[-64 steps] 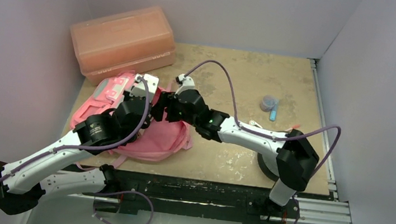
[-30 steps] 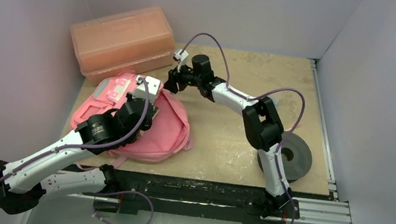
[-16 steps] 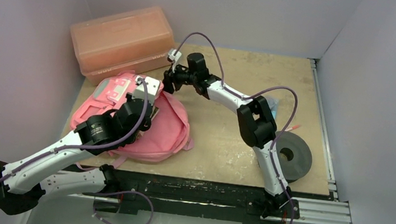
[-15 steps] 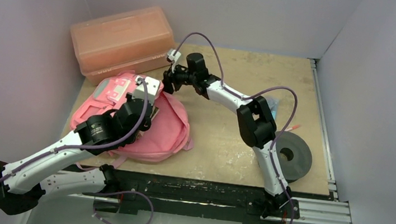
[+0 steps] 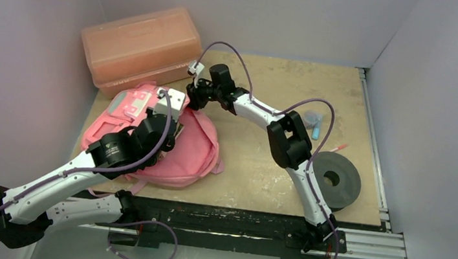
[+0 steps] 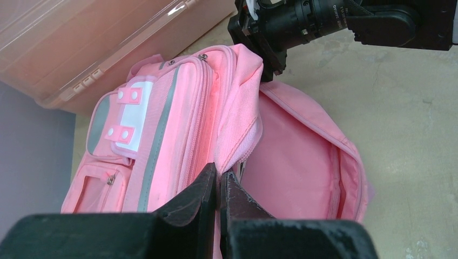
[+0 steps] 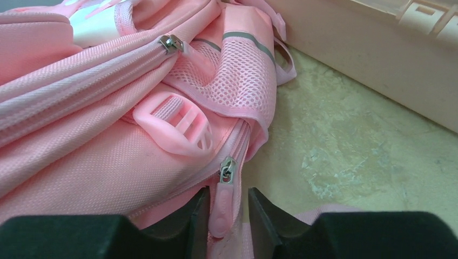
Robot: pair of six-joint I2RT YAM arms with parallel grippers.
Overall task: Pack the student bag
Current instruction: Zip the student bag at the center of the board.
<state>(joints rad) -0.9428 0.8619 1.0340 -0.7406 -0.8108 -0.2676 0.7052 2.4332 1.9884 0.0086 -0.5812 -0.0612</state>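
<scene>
The right arm has swung since two seconds ago: then it lay low across the table (image 5: 243, 180) with its tool at the mouth of the backpack (image 5: 197, 147), close to the left one. Now it reaches further back, to the bag's top corner just beside the orange box (image 5: 140, 42). That move has uncovered a dark grey ring (image 5: 347, 187), which the arm hid before. The left arm has not shifted.

The backpack lies flat on the table's left side, its main flap open. The left gripper (image 6: 219, 172) is pinched together on the fabric edge of that opening. The right gripper (image 7: 229, 194) has narrowed over the last second; its fingers stand apart around a pink zip pull (image 7: 221, 215), with a gap on one side.

From above, both tools' fingertips are hidden under their own wrists, and the left arm covers the bag's near end. Some small blue things (image 5: 313, 121) (too small to make out) lie far right.
</scene>
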